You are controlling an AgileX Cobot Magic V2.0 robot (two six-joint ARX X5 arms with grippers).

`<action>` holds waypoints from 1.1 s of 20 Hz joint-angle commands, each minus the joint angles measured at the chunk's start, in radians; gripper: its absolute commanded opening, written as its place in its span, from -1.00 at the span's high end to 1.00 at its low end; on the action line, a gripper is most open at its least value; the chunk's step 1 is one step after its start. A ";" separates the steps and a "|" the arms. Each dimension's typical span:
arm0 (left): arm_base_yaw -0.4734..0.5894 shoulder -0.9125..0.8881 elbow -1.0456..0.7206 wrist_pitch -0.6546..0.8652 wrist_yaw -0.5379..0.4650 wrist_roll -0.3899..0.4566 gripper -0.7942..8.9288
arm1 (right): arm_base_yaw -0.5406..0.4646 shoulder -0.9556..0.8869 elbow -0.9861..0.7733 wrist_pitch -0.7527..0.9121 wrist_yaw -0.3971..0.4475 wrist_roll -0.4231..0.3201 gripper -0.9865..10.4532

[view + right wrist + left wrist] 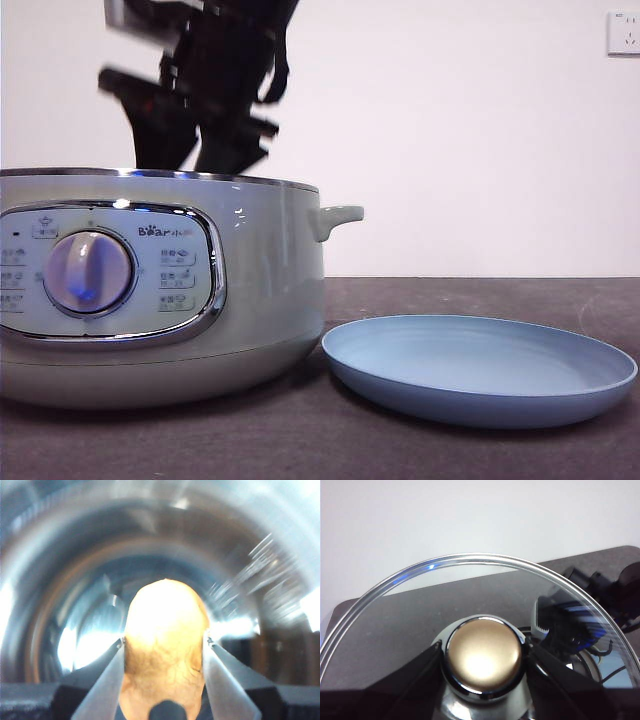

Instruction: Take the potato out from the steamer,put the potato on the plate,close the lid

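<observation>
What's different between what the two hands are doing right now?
The left hand is clamped on the knob of the glass lid, held away from the pot; the right hand grips the potato. The right hand reaches down inside the steamer; the left hand is not over it. Both hands are shut on something, and the plate has nothing on it.

The front camera sits low at desk (480, 455) height, close to the steamer (260, 290). The left wrist camera looks across the lid (485, 580); the right wrist camera peers into the steamer at the potato (165, 640).
</observation>
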 commanded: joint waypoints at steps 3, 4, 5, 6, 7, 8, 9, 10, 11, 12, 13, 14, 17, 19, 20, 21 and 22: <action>-0.002 -0.003 0.015 0.111 -0.002 -0.010 0.85 | -0.022 -0.171 0.087 -0.008 0.006 -0.013 0.84; -0.002 0.005 0.015 0.132 -0.002 -0.005 0.85 | -0.042 -0.229 0.087 -0.009 0.006 -0.013 0.84; -0.002 0.016 0.015 0.148 -0.002 0.008 0.85 | -0.066 -0.282 0.087 -0.020 0.006 -0.013 0.84; -0.002 0.030 0.015 0.166 -0.001 0.017 0.85 | -0.097 -0.337 0.087 -0.042 0.011 -0.013 0.84; -0.002 0.042 0.015 0.179 0.002 0.017 0.85 | -0.119 -0.372 0.087 -0.063 0.032 -0.012 0.84; -0.002 0.060 0.015 0.194 0.004 0.018 0.85 | -0.149 -0.413 0.087 -0.100 0.069 -0.011 0.84; -0.002 0.076 0.015 0.207 0.006 0.022 0.85 | -0.176 -0.442 0.087 -0.139 0.101 -0.008 0.84; -0.002 0.096 0.015 0.220 0.014 0.026 0.85 | -0.213 -0.473 0.087 -0.192 0.122 0.001 0.84; -0.002 0.116 0.015 0.234 0.038 0.037 0.85 | -0.256 -0.496 0.087 -0.248 0.128 0.018 0.84; -0.002 0.131 0.015 0.245 0.060 0.040 0.85 | -0.285 -0.508 0.087 -0.290 0.127 0.035 0.84; -0.002 0.148 0.015 0.255 0.079 0.041 0.85 | -0.313 -0.517 0.087 -0.336 0.126 0.056 0.84; -0.002 0.161 0.015 0.265 0.095 0.043 0.85 | -0.335 -0.520 0.087 -0.375 0.125 0.068 0.84; -0.002 0.206 0.015 0.296 0.150 0.048 0.85 | -0.404 -0.521 0.087 -0.485 0.124 0.096 0.84; -0.002 0.236 0.015 0.315 0.189 0.062 0.85 | -0.443 -0.521 0.079 -0.515 0.121 0.109 0.84; -0.002 0.256 0.015 0.327 0.216 0.066 0.85 | -0.460 -0.521 0.068 -0.514 0.090 0.113 0.84; -0.002 0.278 0.015 0.338 0.241 0.066 0.85 | -0.475 -0.521 0.053 -0.514 0.040 0.121 0.84; -0.002 0.297 0.015 0.348 0.264 0.066 0.85 | -0.490 -0.521 0.031 -0.511 -0.009 0.121 0.84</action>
